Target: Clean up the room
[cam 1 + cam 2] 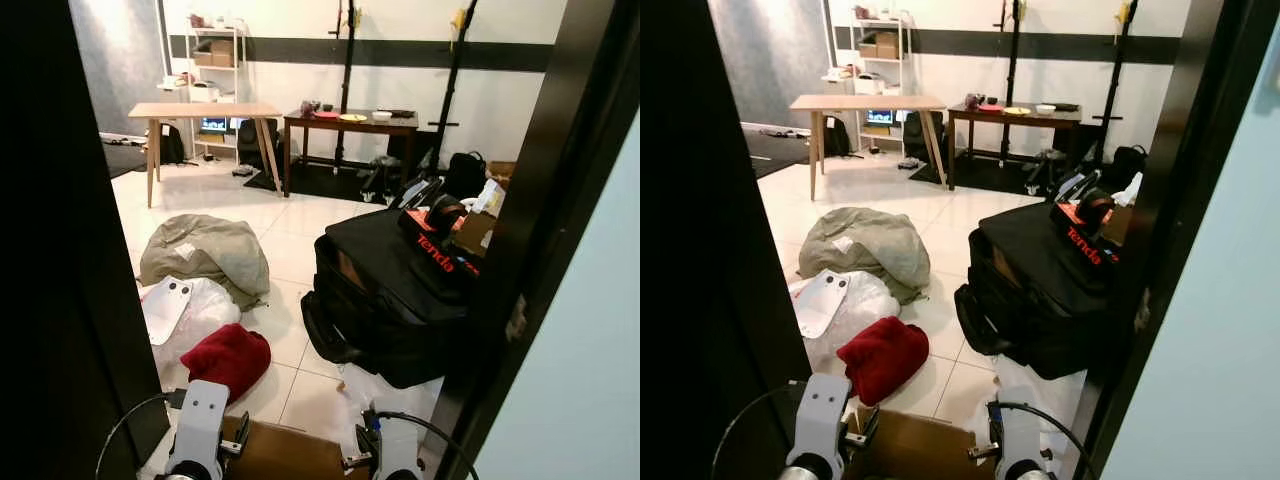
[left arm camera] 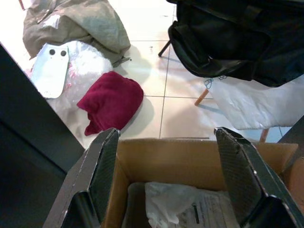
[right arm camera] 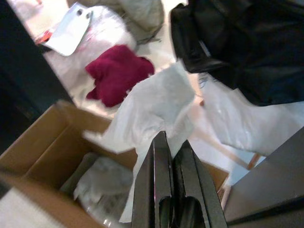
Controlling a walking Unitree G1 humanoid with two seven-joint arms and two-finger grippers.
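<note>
Black bag point(image 1: 390, 300) blocks right; red cloth point(image 1: 227, 358), grey bundle point(image 1: 205, 255) left; tile lane between.

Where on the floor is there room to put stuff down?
The widest bare tiles lie between the grey-green bundle and the wooden table at the back. A narrow strip runs between the red cloth and the black bag. Near the cardboard box it is crowded: the red cloth, a plastic bag and white plastic close in.
</note>
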